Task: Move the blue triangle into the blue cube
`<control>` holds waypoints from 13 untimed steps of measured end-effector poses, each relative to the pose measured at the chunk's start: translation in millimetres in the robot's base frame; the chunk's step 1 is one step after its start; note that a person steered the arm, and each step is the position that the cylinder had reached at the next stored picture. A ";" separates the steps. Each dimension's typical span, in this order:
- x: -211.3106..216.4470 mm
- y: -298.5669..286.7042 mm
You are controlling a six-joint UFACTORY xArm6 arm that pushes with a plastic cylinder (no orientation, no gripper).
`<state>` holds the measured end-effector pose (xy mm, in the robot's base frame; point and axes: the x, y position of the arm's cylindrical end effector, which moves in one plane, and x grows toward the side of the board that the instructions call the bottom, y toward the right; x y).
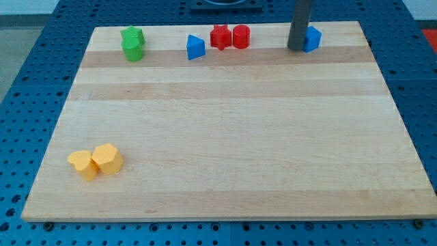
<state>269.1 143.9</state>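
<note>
The blue triangle (195, 47) lies near the view's top edge of the wooden board (225, 137), left of centre. The blue cube (313, 38) sits at the view's top right, partly hidden behind my dark rod. My tip (296, 48) rests on the board, touching or just beside the cube's left side. The triangle is far to the left of my tip, with two red blocks between them.
A red star-shaped block (220, 36) and a red cylinder (241, 36) touch each other right of the triangle. Two green blocks (132, 42) sit at the top left. Two yellow blocks (95, 161) sit at the bottom left.
</note>
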 end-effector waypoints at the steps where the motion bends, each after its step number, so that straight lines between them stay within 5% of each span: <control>1: 6.9 -17.5; 4: 11.0 -52.7; 9: -76.7 -43.1; 13: -76.8 -179.3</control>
<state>192.3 -35.4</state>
